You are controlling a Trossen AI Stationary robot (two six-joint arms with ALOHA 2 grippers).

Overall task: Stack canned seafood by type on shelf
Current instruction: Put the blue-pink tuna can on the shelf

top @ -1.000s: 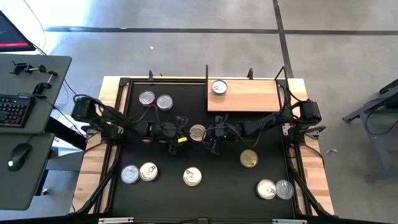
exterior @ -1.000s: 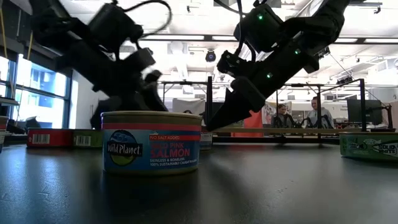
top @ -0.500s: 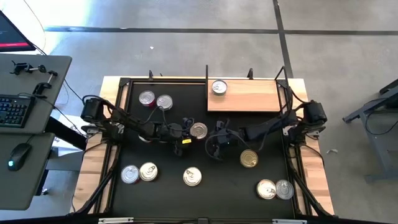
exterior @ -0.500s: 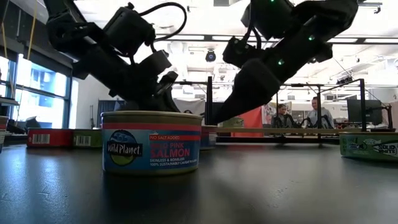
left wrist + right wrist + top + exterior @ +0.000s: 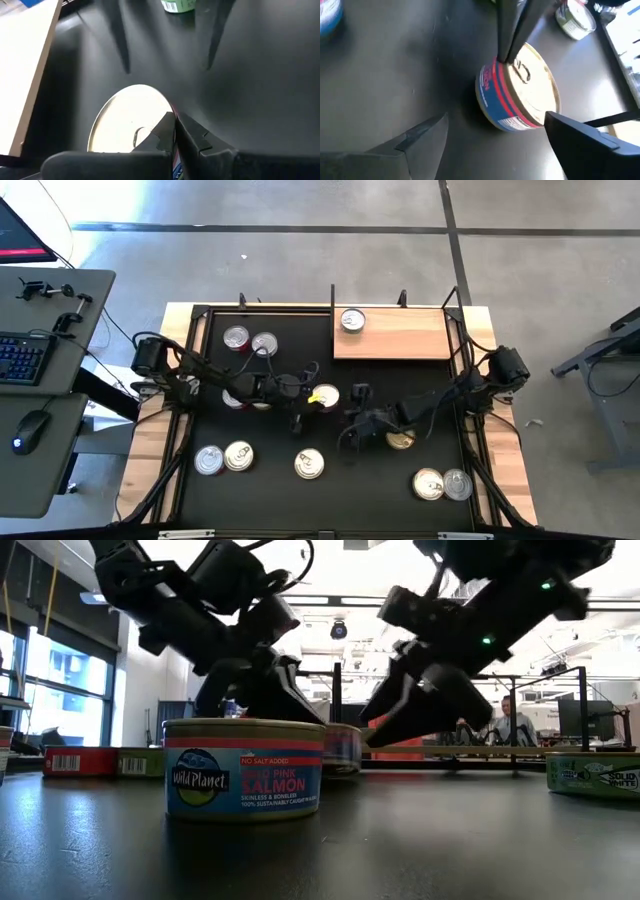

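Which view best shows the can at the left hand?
Right wrist view: the can shows lid, pull tab and red-and-blue side. Left wrist view has its lid partly behind a finger; high view only the lid; low view just a sliver behind the salmon can.

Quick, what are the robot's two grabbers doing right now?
Left gripper: fingers shut on the rim of a red-striped tin, gripping it.
Right gripper: fingers open, holding nothing.

The salmon tin (image 5: 243,769) wears blue and red bands under a gold lid. The shelf (image 5: 395,335) is pale brown wood. The worktop (image 5: 255,490) is black.
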